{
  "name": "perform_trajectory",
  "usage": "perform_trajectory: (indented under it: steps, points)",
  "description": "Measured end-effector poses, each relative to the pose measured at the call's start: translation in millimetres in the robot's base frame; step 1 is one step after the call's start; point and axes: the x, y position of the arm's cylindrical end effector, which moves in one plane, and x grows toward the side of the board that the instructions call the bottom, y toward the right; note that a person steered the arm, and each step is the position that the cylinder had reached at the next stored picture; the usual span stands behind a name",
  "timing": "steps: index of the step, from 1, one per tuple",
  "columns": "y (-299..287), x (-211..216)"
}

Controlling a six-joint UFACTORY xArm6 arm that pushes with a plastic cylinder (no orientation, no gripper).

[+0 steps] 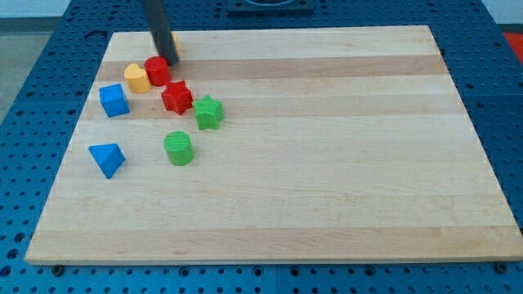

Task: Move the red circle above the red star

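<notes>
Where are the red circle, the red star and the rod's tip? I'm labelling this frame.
red circle (157, 71), camera view, on its top face.
red star (176, 96), camera view, on its top centre.
my tip (172, 60), camera view, on the rod's very end.

A pale wooden board (327, 163) of lengthwise planks fills most of the view. Around it, from twelve through six o'clock, runs a blue perforated table (498, 49) under even, soft light.

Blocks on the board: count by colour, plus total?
Red: 2, red circle and red star
Blue: 2, blue cube and blue triangular block
Green: 2, green star and green cylinder
Yellow: 2, yellow heart and yellow block partly hidden behind the rod
Total: 8
</notes>
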Motion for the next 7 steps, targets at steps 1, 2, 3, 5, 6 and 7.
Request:
perform_trajectory:
  steps: [1, 2, 3, 5, 6, 7]
  points:
    - [10.9, -6.7]
    - [-6.9, -13.1]
    - [-21.0, -11.2]
    - [-60.3, -8.0]
    - [-76.3, -4.3]
    - [-73.4, 5.8]
